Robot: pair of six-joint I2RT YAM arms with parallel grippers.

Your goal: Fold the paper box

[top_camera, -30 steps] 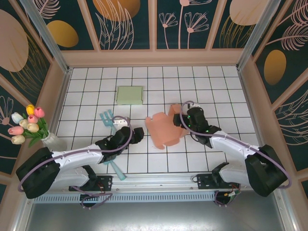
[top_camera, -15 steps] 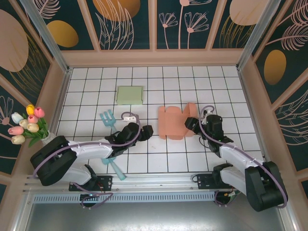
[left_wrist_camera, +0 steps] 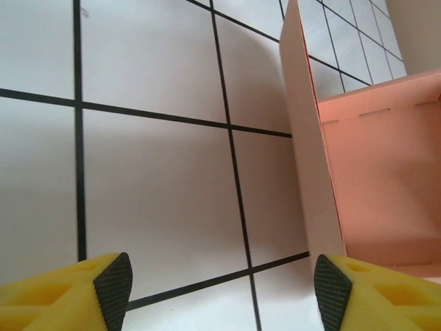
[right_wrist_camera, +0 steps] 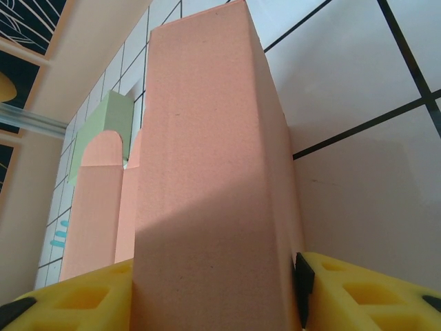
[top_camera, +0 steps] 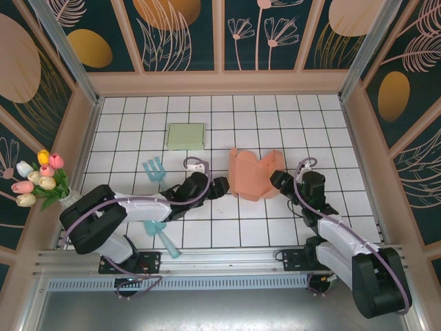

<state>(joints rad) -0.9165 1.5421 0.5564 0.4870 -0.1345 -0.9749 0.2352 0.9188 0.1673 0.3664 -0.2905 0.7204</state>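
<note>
box (top_camera: 249, 176) slid right, lying crosswise (flap up); right gripper (top_camera: 280, 181) pinches it, left gripper (left_wrist_camera: 222, 293) gapes.

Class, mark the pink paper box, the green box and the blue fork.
pink paper box (top_camera: 249, 178), top view, flat middle panel.
green box (top_camera: 186, 136), top view, centre of its top.
blue fork (top_camera: 156, 170), top view, its pronged head.

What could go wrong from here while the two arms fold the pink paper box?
1. The right gripper pinches an upright panel of the paper box. A hard squeeze could crease or crush the thin card.
2. The left gripper is open, with one fingertip close beside the box's wall. Pushing forward might shove the box instead of folding it.
3. The box is held on one side only, so it may twist.
</note>
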